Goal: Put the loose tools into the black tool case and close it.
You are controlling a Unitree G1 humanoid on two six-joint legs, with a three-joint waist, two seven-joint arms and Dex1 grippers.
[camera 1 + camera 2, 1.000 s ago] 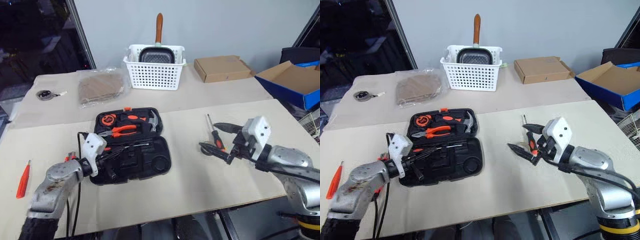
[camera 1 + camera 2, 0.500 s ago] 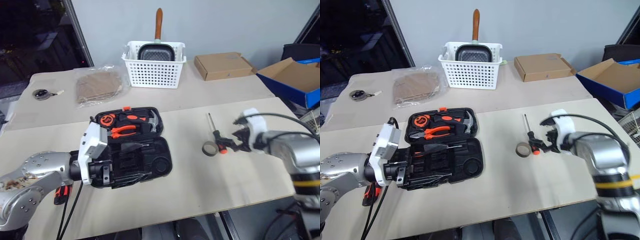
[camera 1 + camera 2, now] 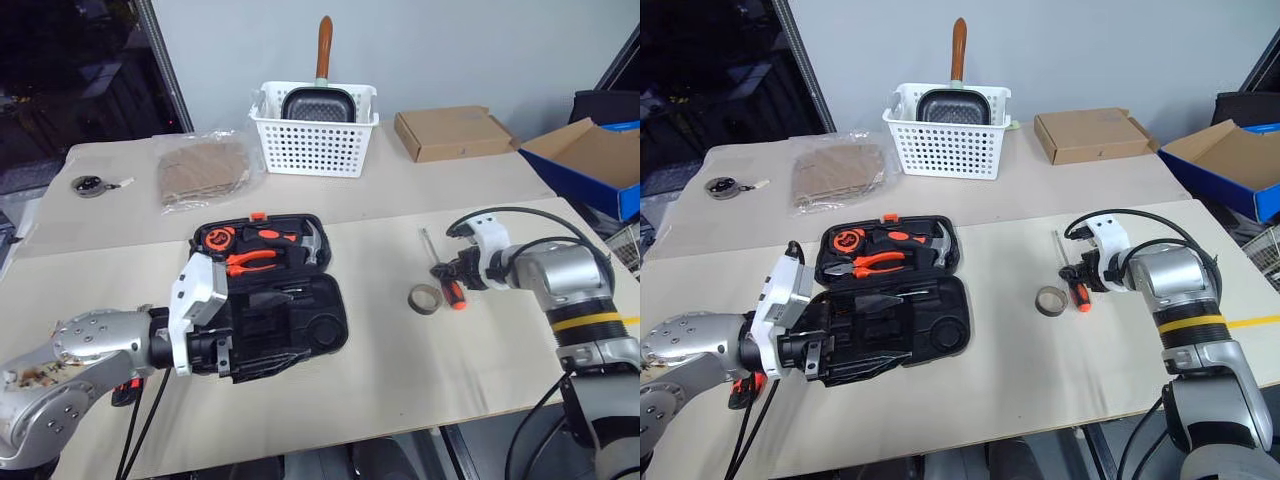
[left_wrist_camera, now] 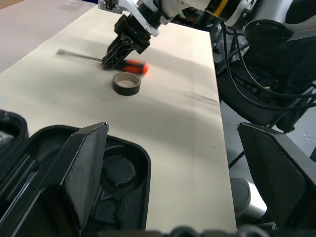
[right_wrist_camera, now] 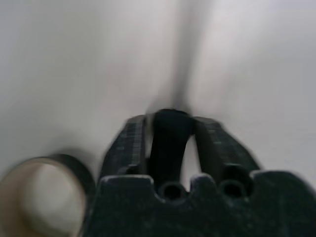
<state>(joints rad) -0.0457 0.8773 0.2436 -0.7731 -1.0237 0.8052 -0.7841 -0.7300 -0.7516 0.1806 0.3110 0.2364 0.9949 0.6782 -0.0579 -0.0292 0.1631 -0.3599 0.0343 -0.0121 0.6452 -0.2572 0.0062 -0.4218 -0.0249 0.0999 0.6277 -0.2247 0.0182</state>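
Right pincer (image 3: 1083, 281) is closing on the screwdriver (image 3: 1071, 279) lying on the bench (image 3: 1020, 380), beside the tape roll (image 3: 1049, 299). Left pincer (image 3: 255, 345) stands wide over the open case (image 3: 880, 290). Risk: gripped at the handle's front end (not its middle), the screwdriver may pivot or slip when lifted. The right wrist view shows the handle between the fingers, not yet gripped; the left wrist view shows roll and screwdriver apart.

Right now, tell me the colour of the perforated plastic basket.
White basket, clearest in the left eye view.
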